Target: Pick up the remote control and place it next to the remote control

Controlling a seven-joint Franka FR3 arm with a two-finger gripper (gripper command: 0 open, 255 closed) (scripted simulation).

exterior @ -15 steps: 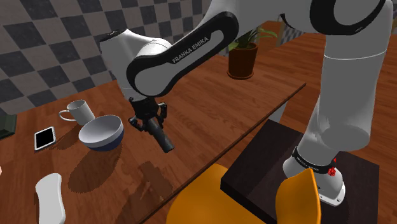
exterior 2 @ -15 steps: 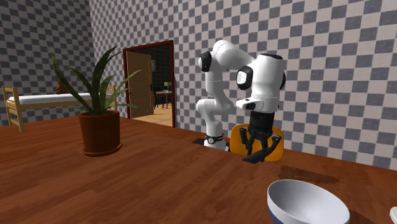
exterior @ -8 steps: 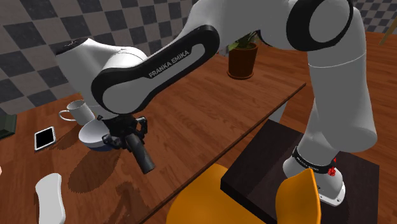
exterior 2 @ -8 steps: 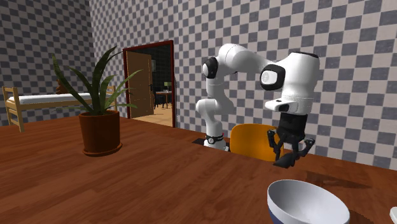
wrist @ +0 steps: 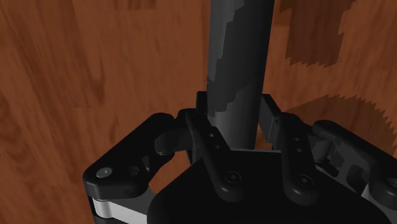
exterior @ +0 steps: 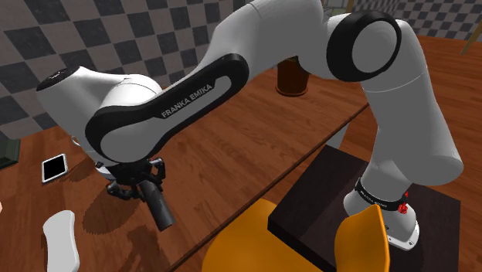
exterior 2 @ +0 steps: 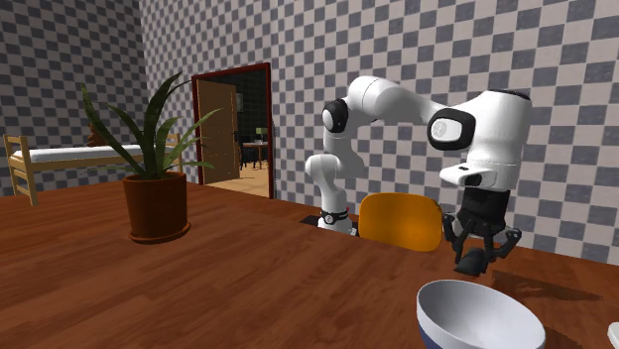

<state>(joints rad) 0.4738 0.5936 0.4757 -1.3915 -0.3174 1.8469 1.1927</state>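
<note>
Wrist view: a long black bar-shaped remote control (wrist: 240,51) is clasped by the black end effector (wrist: 236,113) above the brown wooden worktop (wrist: 95,63).

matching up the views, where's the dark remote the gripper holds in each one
Shoulder view: remote lower left, slanting down from the gripper under the white forearm.
Second exterior view: remote at the right, in the gripper above the white bowl.
Wrist view: remote reaches straight out, clasped between the fingers.
Shared landmark: the wooden table beneath it.
</note>
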